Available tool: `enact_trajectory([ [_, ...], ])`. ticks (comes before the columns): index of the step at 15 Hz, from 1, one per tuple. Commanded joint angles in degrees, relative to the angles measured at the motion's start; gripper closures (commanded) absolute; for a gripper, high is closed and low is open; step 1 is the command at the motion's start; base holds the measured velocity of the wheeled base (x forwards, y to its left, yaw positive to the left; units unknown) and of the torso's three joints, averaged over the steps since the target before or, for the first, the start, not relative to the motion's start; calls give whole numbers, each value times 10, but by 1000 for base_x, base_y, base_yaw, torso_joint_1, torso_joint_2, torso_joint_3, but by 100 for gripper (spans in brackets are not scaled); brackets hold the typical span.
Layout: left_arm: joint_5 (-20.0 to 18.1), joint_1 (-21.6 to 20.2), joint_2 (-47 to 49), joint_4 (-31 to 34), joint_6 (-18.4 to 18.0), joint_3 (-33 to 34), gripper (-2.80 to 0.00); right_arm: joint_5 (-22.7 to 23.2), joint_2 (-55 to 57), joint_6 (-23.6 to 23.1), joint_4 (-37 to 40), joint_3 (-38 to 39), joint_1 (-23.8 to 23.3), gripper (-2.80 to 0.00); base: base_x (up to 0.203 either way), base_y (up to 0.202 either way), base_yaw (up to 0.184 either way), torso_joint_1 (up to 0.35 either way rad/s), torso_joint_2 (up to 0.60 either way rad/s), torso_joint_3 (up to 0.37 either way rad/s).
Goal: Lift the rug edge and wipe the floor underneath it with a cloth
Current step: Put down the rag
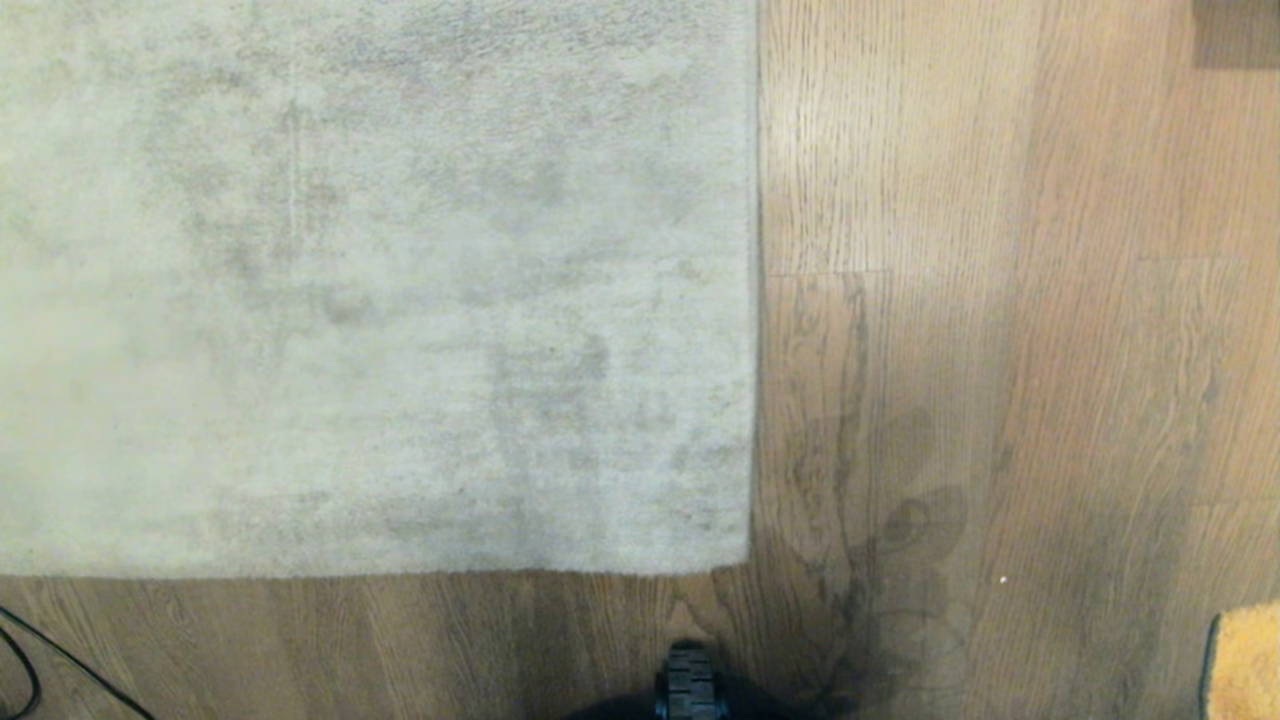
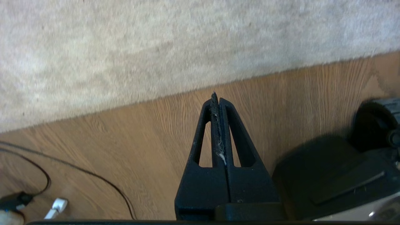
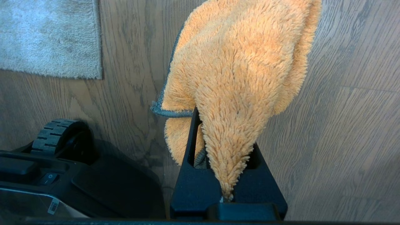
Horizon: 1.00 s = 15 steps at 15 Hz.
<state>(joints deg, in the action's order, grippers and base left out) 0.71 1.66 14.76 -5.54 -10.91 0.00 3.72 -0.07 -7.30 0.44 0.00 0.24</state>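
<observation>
The rug edge [image 1: 752,300] lies flat on the floor [image 1: 1000,300], its square corner just ahead of the robot's base wheel [image 1: 690,685]. The left gripper [image 2: 217,97] hangs over bare floor near that edge, jaws pressed together and empty. The right gripper [image 3: 228,175] is clamped on the cloth [image 3: 240,68], held above the floor well right of the rug corner.

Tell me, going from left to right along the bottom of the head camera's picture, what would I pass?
Black cable → bare floor below the rug edge → the robot's black wheel → shadowed floor → orange cloth at the right border, held in the shut right pincer.
</observation>
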Motion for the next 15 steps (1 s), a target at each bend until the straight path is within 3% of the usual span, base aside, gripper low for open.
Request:
enact_trajectory([
  [1, -14, -15, -73, 28, 4, 0, 0, 0, 1, -1, 0, 0, 0, 0, 0, 0, 0, 0, 0, 0],
  [6, -23, -16, -136, 51, 27, 0, 0, 1, 1, -1, 0, 0, 0, 0, 0, 0, 0, 0, 0, 0],
  [8, -20, -16, -148, 55, 67, 0, 0, 1, 1, -1, 0, 0, 0, 0, 0, 0, 0, 0, 0, 0],
  [15, -15, -16, -148, 54, 98, 0, 0, 0, 1, -1, 0, 0, 0, 0, 0, 0, 0, 0, 0, 0],
])
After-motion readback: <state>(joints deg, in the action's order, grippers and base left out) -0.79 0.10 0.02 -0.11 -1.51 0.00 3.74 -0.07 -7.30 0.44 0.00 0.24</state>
